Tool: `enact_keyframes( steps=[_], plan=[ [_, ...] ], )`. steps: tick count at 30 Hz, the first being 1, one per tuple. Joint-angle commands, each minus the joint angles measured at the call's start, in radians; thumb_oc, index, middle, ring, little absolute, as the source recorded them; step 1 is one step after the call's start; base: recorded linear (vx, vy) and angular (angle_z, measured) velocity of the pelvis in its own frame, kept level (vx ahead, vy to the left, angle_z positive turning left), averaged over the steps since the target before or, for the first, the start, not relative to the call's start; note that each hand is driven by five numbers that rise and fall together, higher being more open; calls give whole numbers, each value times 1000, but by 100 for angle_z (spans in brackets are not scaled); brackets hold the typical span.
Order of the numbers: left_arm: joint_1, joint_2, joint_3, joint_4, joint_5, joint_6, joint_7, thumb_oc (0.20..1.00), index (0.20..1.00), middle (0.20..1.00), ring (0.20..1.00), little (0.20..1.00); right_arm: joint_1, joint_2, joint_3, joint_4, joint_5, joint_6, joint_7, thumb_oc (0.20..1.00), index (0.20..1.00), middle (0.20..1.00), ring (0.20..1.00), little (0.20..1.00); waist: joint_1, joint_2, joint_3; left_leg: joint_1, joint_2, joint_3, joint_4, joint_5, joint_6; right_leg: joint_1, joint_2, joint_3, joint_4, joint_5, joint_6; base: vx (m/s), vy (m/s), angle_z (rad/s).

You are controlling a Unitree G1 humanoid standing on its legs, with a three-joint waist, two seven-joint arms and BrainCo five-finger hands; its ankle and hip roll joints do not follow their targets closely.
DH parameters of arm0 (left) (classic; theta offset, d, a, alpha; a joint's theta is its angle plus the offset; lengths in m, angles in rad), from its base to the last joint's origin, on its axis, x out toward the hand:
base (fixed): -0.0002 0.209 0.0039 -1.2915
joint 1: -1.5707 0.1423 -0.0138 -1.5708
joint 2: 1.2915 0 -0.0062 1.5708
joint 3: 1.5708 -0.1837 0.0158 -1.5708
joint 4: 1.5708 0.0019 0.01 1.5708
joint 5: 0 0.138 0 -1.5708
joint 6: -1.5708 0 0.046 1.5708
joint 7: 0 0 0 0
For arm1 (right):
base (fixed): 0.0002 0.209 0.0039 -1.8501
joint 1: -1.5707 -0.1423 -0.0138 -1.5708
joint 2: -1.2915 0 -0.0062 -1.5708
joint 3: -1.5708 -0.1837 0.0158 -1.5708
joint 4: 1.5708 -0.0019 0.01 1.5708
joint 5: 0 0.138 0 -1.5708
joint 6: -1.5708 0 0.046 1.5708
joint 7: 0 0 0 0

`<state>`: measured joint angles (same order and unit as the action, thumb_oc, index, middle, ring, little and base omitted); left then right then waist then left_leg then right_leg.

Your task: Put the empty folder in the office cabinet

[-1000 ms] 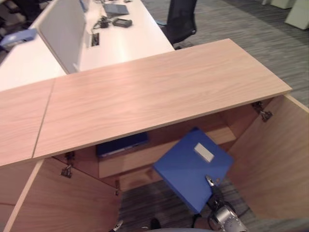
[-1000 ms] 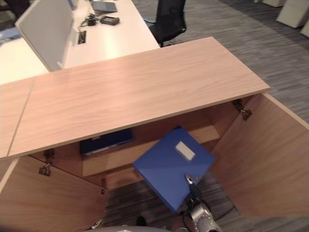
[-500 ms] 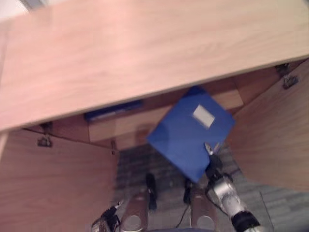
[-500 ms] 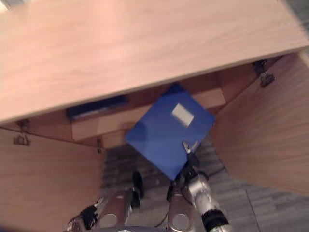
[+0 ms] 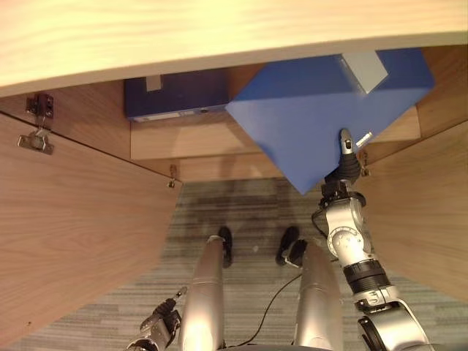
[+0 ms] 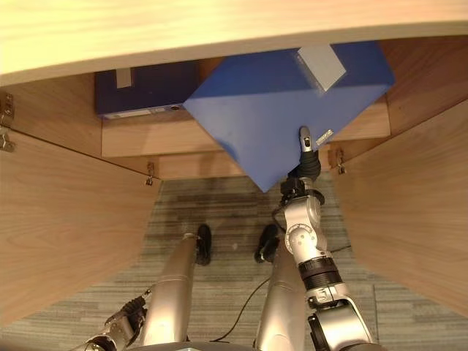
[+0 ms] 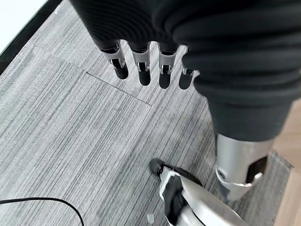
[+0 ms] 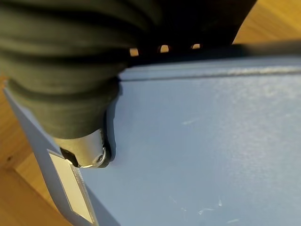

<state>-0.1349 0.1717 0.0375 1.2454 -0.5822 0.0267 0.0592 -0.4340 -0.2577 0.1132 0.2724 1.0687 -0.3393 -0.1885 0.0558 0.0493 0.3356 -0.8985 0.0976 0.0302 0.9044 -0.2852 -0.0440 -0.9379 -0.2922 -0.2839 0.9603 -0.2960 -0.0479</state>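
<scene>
The blue folder (image 5: pixel 314 117) with a white spine label is tilted in the open cabinet's mouth. Its far part lies under the cabinet top (image 5: pixel 219 29), above the shelf (image 5: pixel 212 139). My right hand (image 5: pixel 345 170) is shut on the folder's near corner from below, thumb on the upper face. Up close the thumb (image 8: pixel 89 153) presses on the blue cover (image 8: pixel 211 141). My left hand (image 5: pixel 157 329) hangs low at my left side, its fingers (image 7: pixel 141 70) relaxed over the grey carpet and holding nothing.
A dark blue folder (image 5: pixel 175 95) lies flat on the shelf to the left. The cabinet's left door (image 5: pixel 73 219) and right door (image 5: pixel 431 205) stand open on either side. Striped grey carpet (image 5: pixel 248 212) covers the floor in front.
The camera has tipped down, so the desks and the chair have left the picture. The right hand has pushed the blue folder further in, under the cabinet top.
</scene>
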Motion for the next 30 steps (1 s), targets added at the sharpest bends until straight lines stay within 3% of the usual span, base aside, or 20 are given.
enact_keyframes(
  steps=[1,7,8,11,12,14,15,18,30],
  plan=[
    [66,15,-53,16,-14,-1,16,1000,1000,1000,1000,1000,-25,-30,-30,-126,-120,-70,-16,200,200,200,200,200,-9,9,-62,6,2,45,-17,-27,50,68,-54,93,20,-112,37,45,-77,8],
    [78,50,-74,-16,-17,-6,12,1000,1000,1000,1000,1000,-181,-103,-51,-52,-166,-63,-55,200,200,200,200,200,10,21,-60,-25,0,41,22,-44,47,37,-67,103,65,-141,30,21,-37,6],
    [81,71,-92,-16,-12,-7,8,1000,1000,1000,1000,1000,-287,-148,-52,41,-151,-62,-76,200,200,200,200,200,21,24,-61,-33,-1,41,28,-45,44,26,-69,107,76,-147,28,2,-26,3],
    [73,88,-114,-10,-28,-9,10,1000,1000,1000,1000,1000,-427,-170,-52,190,-81,-80,-95,200,200,200,200,200,36,28,-59,-47,2,42,36,-47,40,13,-69,110,82,-149,28,-4,-10,4],
    [69,94,-133,-10,-49,-10,14,1000,1000,1000,1000,1000,-502,-163,-75,283,-10,-88,-109,200,200,200,200,200,45,34,-57,-60,1,41,40,-43,37,5,-70,110,88,-153,29,-8,-13,4],
    [66,95,-133,-9,-50,-9,14,1000,1000,1000,1000,1000,-510,-166,-75,293,-3,-90,-101,200,200,200,200,200,46,33,-56,-62,1,42,41,-43,37,3,-71,111,89,-153,29,0,0,0],
    [59,100,-153,-12,-70,-11,27,1000,1000,1000,1000,1000,-576,-150,-146,394,115,-138,-122,200,200,200,200,200,58,42,-59,-79,-6,38,51,-46,35,-14,-72,112,106,-163,30,0,0,0],
    [60,98,-165,-15,-80,-8,47,1000,1000,1000,1000,1000,-600,-126,-194,480,196,-161,-150,200,200,200,200,200,67,52,-64,-94,-10,38,63,-50,36,-27,-74,111,123,-171,31,11,-21,6],
    [76,111,-184,-31,-106,-18,83,1000,1000,1000,1000,1000,-694,-124,-197,638,244,-150,-190,200,200,200,200,200,106,68,-57,-142,-23,33,56,-31,32,-62,-80,94,138,-174,44,-5,-22,4]
  ],
)
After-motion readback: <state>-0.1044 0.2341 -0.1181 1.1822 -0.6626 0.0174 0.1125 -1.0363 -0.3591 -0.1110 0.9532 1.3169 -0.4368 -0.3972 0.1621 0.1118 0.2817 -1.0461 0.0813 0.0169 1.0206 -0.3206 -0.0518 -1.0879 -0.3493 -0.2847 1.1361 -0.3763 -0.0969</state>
